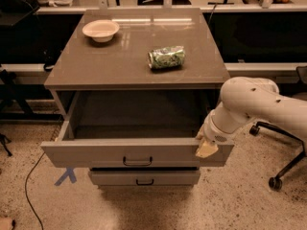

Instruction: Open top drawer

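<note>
The top drawer [96,153] is a wide grey-taupe drawer with a small black bar handle [137,162] at the centre of its front. It stands pulled well out of the cabinet, and its deep box looks empty. My gripper [206,146] is at the drawer's right front corner, at the top edge of the front panel, with a pale fingertip [205,150] against the panel. My white arm [254,104] reaches in from the right.
A white bowl [100,30] and a green can lying on its side [166,57] sit on the cabinet top [96,66]. A lower drawer [144,178] is under the open one. An office chair base [283,166] is at the right, a cable [29,176] at the left.
</note>
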Controlling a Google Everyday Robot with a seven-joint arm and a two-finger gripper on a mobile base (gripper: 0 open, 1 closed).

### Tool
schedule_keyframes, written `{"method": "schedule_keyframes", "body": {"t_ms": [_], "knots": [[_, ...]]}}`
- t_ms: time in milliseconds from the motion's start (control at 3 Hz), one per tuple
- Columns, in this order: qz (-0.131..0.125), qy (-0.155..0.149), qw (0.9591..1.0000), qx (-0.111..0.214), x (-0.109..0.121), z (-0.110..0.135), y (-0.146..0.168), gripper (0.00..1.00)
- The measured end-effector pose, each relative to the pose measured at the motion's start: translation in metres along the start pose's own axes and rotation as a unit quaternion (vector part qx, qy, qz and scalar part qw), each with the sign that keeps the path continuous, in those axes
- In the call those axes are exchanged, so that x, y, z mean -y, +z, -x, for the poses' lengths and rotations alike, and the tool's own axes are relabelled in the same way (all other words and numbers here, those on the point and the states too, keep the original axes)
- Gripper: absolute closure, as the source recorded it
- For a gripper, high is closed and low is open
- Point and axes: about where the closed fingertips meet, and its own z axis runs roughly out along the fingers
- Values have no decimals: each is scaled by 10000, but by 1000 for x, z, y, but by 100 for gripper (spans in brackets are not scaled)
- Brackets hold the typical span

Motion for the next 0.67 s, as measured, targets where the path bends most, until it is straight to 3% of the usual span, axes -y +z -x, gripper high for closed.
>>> {"method": "schedule_keyframes", "body": {"t_ms": [333,667], "knots": [[-160,151,9997,114,-25,-7,-6,98],[-159,150,9997,114,-25,-7,-6,76]]}}
